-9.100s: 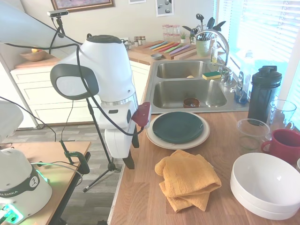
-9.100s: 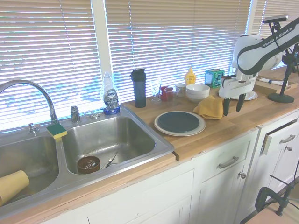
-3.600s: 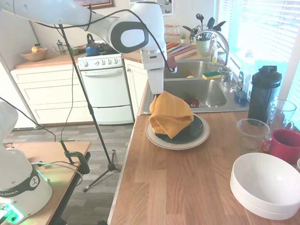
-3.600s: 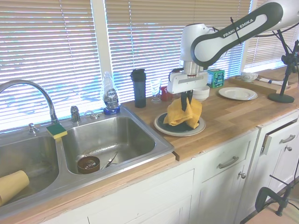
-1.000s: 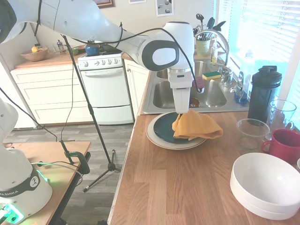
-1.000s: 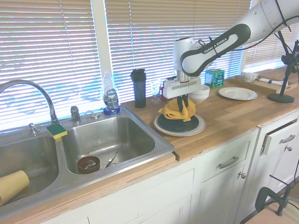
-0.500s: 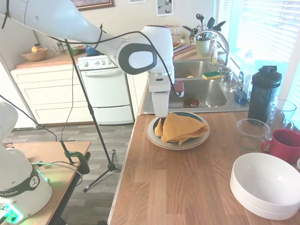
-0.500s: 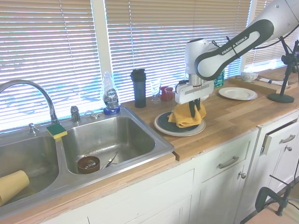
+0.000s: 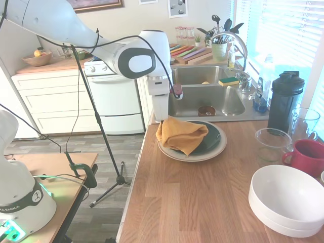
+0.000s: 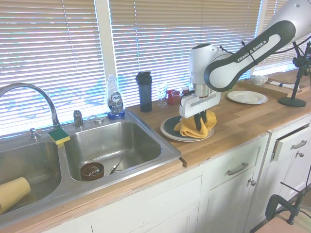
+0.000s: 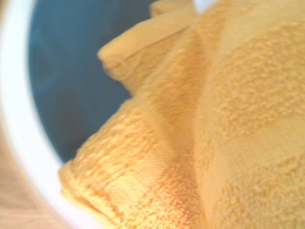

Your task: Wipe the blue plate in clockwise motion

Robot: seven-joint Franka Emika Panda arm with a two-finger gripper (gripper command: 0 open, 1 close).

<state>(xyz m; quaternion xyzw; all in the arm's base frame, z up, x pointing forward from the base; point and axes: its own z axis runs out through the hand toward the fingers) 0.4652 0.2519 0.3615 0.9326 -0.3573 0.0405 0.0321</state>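
Wooden butcher-block countertop beside the steel sink carries the wide cream-white plate (image 9: 164,147), and the round glossy teal-blue plate (image 9: 211,135) is stacked on it. The gripper (image 9: 161,120) is clamped on a folded orange terry cloth (image 9: 181,134) at the blue plate's rim farthest from the window, so the plate's uncovered surface lies windowward of the gripper.

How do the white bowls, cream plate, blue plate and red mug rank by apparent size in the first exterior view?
1. White bowls, though nearest the camera, so unsure.
2. Cream plate.
3. Blue plate, partly under the yellow cloth.
4. Red mug, cut by the frame edge.
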